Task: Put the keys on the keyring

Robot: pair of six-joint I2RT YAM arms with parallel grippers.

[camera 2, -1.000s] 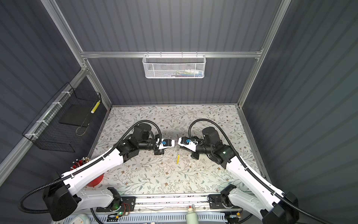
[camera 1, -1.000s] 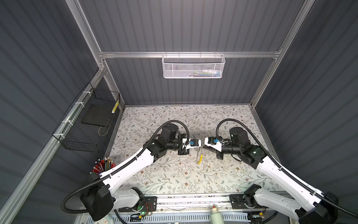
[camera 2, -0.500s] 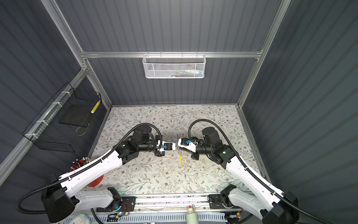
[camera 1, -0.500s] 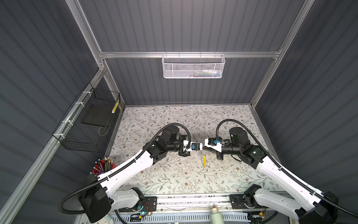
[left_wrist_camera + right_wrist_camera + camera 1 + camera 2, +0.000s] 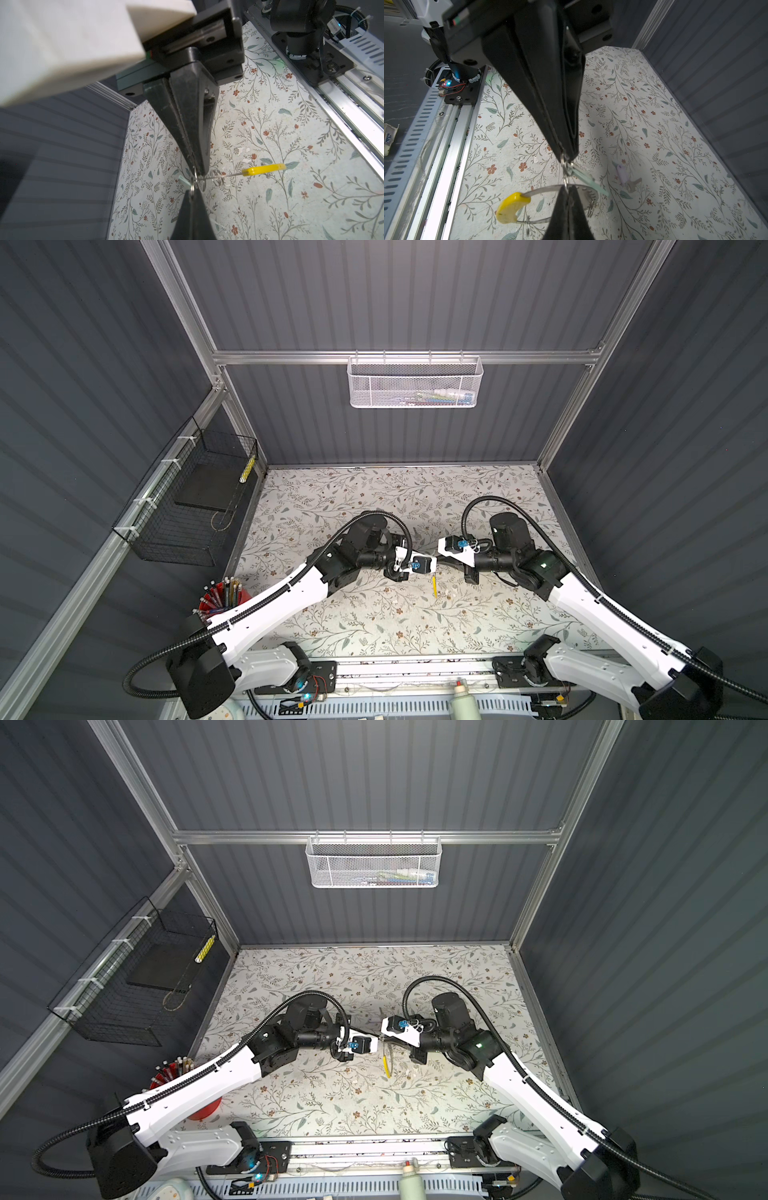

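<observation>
My two grippers meet tip to tip above the middle of the table, both shut. The keyring (image 5: pixel 542 190) is a thin metal loop with a yellow segment (image 5: pixel 434 587). It hangs from my right gripper (image 5: pixel 568 188), whose tips pinch its band. My left gripper (image 5: pixel 192 192) is shut on a small metal ring (image 5: pixel 565 169) that carries a pale green key (image 5: pixel 584 179). That ring reaches down to the band; I cannot tell whether it is threaded on. A pale lilac key (image 5: pixel 623 176) lies flat on the table beyond the loop.
The floral table (image 5: pixel 374 614) has grey walls on three sides and the arms' rail (image 5: pixel 415 668) along the front. A red cup of pens (image 5: pixel 220 601) stands at the front left. A black wire basket (image 5: pixel 195 497) and a white mesh basket (image 5: pixel 415 383) hang on the walls.
My left gripper has moved a little toward the front, staying at the right gripper's tips. The hanging yellow segment has shifted slightly with them.
</observation>
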